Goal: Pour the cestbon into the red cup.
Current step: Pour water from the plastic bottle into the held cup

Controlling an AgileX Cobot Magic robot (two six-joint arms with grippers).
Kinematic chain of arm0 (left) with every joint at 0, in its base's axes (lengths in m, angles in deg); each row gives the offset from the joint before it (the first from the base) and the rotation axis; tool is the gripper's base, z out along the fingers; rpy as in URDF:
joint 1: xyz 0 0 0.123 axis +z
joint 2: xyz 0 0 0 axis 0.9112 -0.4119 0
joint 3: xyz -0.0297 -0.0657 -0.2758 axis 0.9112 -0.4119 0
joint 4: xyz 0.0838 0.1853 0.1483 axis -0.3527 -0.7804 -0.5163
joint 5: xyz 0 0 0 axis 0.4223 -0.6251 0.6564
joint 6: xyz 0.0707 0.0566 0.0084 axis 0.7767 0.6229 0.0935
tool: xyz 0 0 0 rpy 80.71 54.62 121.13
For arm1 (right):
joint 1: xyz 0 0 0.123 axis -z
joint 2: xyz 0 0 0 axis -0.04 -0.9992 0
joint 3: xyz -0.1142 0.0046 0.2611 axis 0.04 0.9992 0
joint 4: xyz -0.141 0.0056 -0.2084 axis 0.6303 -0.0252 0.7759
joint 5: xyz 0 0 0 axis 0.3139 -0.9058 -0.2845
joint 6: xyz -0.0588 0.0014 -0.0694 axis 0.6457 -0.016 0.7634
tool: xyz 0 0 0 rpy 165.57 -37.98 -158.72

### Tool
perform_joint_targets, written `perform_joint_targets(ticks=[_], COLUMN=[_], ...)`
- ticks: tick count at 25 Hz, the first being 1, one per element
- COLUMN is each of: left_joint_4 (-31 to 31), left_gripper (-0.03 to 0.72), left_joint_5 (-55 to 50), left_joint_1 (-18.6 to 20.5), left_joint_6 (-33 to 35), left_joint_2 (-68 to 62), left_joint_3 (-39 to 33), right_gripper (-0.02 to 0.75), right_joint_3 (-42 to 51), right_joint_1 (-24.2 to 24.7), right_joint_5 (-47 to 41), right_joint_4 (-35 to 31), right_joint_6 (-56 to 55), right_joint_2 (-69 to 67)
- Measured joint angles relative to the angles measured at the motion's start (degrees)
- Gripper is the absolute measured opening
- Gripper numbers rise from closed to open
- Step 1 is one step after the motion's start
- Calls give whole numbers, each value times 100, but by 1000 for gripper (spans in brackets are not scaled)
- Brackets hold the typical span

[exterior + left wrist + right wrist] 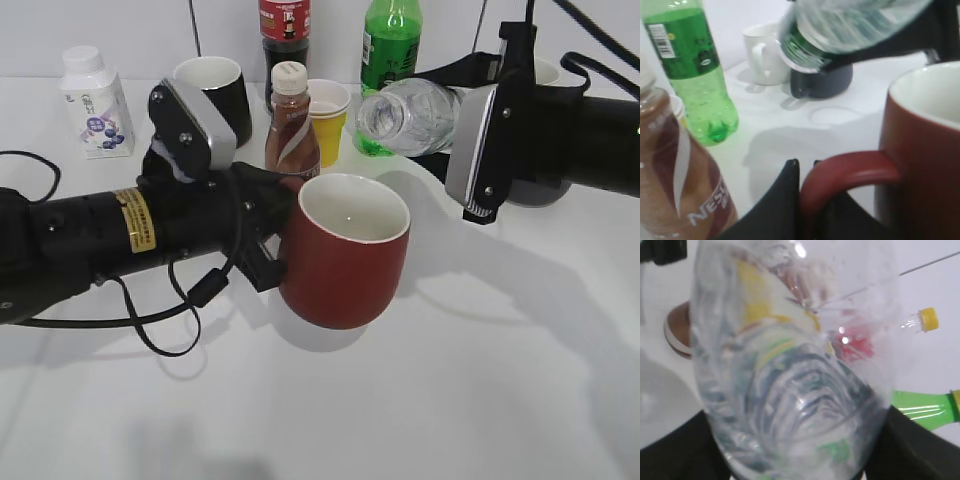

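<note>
Cestbon (408,115) lies nearly on its side in your right gripper (462,150), which is clamped on its body, open mouth pointing left, above and just beyond the red cup (345,250). Nearer, your left gripper (268,240) grasps that cup's handle (850,172). Farther back stand a brown Nescafé bottle (292,125), yellow cup (328,120) and green bottle (390,45).

The cestbon bottle (408,115), clear ribbed plastic and uncapped, is lying nearly horizontal in the air, its open mouth pointing left, up and to the right of the red cup (345,255). The cup, a squat dark red mug with a white inside, is held in the air, tipped slightly to the right, its loop handle (850,175) facing left.
</note>
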Motion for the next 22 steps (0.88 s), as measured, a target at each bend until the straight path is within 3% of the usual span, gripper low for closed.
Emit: perform_joint_targets(ticks=[22], left_joint_4=[12], left_gripper=[41], left_joint_5=[-173], left_joint_1=[0], left_joint_6=[0], left_joint_2=[110], left_joint_3=[11], right_gripper=[480], right_joint_3=[0], right_joint_1=[0], right_joint_5=[0], right_joint_4=[-141], right_joint_6=[1783], right_joint_2=[0])
